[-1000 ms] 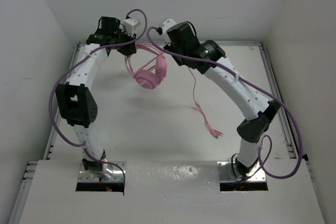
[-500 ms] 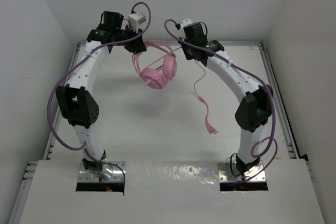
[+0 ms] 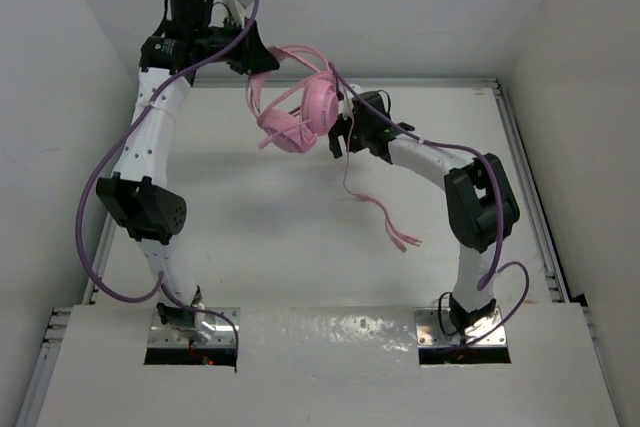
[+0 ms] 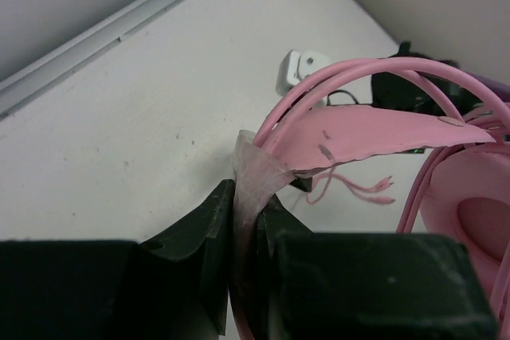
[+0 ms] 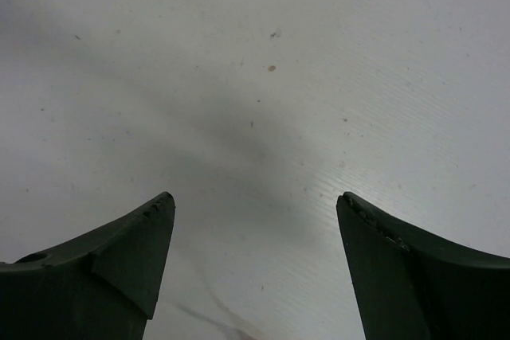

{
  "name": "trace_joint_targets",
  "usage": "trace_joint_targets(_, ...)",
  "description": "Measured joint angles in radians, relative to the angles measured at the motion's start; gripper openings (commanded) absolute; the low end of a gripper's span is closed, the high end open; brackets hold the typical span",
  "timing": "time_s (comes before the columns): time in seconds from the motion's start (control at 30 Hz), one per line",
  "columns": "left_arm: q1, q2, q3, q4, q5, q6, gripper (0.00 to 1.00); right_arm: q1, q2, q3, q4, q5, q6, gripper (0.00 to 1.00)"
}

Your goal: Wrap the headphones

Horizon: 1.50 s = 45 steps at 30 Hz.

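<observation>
left gripper [image 4: 244, 205] pinched tight on the headphones [image 4: 374, 129], partway along the pink headband, which arcs up and right. earcup [image 4: 470, 205] at the right edge, thin cord [image 4: 360, 187] showing just under the band, white table [image 4: 119, 133] beneath.

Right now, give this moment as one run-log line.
left tool: shut on headphones, lifted | right tool: open, empty | cord: hanging unwrapped

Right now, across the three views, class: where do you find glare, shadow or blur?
Top external: a glare patch on the near white board. Left wrist: the left gripper is dark and blurred close up; the headphones are sharper. Right wrist: a soft shadow band crosses the table above the open right gripper.
</observation>
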Motion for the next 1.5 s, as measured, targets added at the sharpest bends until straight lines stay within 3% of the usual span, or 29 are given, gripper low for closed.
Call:
trace_joint_targets(0.33,0.012,-0.01,0.104,0.065,0.063,-0.133,0.0,-0.037,-0.023,-0.165,0.082,-0.103,0.007,0.8)
trace_joint_targets(0.53,0.012,-0.01,0.104,0.075,0.083,-0.158,0.0,-0.215,-0.101,-0.255,0.072,-0.142,0.056,0.85)
trace_joint_targets(0.63,0.012,-0.01,0.104,0.08,0.089,-0.169,0.0,-0.274,-0.192,-0.315,0.068,-0.177,0.0,0.81)
trace_joint_targets(0.73,0.012,-0.01,0.104,0.087,0.092,-0.176,0.0,-0.261,-0.293,-0.391,0.091,-0.238,-0.072,0.78)
trace_joint_targets(0.9,0.013,-0.01,0.105,0.103,0.093,-0.196,0.0,-0.197,-0.486,-0.722,0.307,-0.388,-0.132,0.77)
trace_joint_targets(1.03,0.013,-0.01,0.105,0.114,0.097,-0.21,0.0,-0.06,-0.494,-0.877,0.46,-0.34,-0.15,0.79)
trace_joint_targets(1.17,0.013,-0.01,0.105,0.118,0.098,-0.213,0.0,0.008,-0.402,-0.859,0.61,-0.218,-0.14,0.79)
trace_joint_targets(1.33,0.013,-0.01,0.105,0.117,0.1,-0.212,0.0,0.013,-0.279,-0.727,0.637,-0.081,-0.14,0.73)
trace_joint_targets(1.4,0.013,-0.01,0.105,0.117,0.1,-0.213,0.0,0.017,-0.248,-0.687,0.637,-0.069,-0.139,0.66)
trace_joint_targets(1.5,0.013,-0.01,0.105,0.118,0.1,-0.213,0.0,0.03,-0.216,-0.66,0.637,-0.112,-0.142,0.66)
